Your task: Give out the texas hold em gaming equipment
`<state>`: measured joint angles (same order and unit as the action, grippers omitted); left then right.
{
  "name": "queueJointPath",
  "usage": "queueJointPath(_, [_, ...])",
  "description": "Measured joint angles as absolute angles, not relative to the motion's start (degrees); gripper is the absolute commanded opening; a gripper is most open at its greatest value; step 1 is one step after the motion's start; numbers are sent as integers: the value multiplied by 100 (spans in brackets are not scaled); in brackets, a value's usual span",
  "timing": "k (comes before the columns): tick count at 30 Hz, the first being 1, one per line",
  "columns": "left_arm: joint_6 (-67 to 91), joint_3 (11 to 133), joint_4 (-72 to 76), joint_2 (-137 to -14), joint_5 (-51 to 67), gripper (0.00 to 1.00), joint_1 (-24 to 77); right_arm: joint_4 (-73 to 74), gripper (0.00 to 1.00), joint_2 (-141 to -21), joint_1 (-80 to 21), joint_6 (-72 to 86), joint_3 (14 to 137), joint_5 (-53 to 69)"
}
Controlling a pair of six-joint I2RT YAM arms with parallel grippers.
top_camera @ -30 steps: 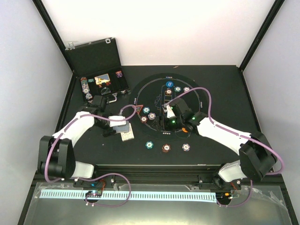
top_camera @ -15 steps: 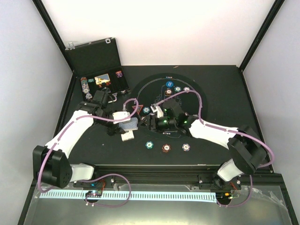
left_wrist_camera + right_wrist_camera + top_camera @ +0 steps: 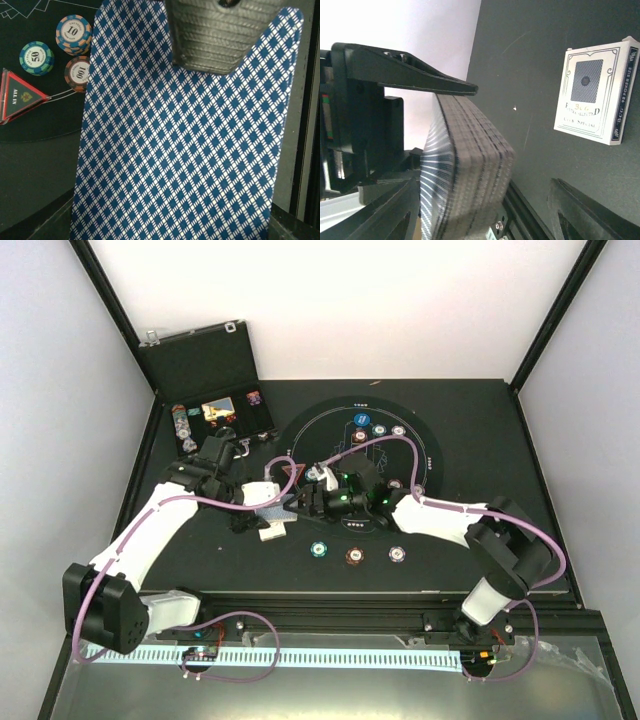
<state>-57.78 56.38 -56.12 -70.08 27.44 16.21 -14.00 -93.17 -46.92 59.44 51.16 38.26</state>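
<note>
- Chips (image 3: 73, 32) and red triangle marker (image 3: 20, 95) lie upper left in my left-wrist frame.
- Deck of playing cards (image 3: 175, 150), right of them, is clamped in my left gripper (image 3: 270, 508).
- Right gripper (image 3: 303, 503), just right of that deck, jaws apart, empty.

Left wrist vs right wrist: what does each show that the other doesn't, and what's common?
Left wrist only: the patterned back of the deck seen face-on, plus the 10 chip, 50 chip, 100 chip and red triangle marker beside it.
Right wrist only: the card box lying flat, and the deck's stacked edges seen side-on.
Both: the same deck, clamped under the left finger.
</note>
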Motion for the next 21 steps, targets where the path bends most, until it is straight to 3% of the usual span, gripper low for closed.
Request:
queueJointPath(5, [-5776, 5566, -5610, -7000, 2716, 2, 1660, -1629, 63, -9386, -4700, 6108, 5142, 3916])
queueJointPath(9, [-5760, 5564, -5581, -6997, 2707, 6, 1667, -2005, 45, -9553, -4751, 6392, 5172, 4007])
queueJointPath(11, [-5736, 5559, -5557, -6997, 2703, 23, 1675, -2196, 33, -9662, -4790, 6519, 5181, 4058])
queueJointPath(12, [-5719, 5551, -5551, -6997, 2703, 37, 1682, -2274, 27, -9725, -4814, 6591, 5186, 4080])
queueJointPath(14, [-5697, 5520, -5540, -6995, 2681, 83, 1691, -2425, 16, -9800, -4851, 6692, 5183, 4119])
queueJointPath(15, [-5693, 5494, -5535, -6995, 2652, 96, 1693, -2521, 11, -9821, -4858, 6801, 5183, 4139])
queueJointPath(21, [-5629, 5481, -5435, -6995, 2779, 99, 1708, -2882, 5, -9856, -4912, 7024, 5181, 4230])
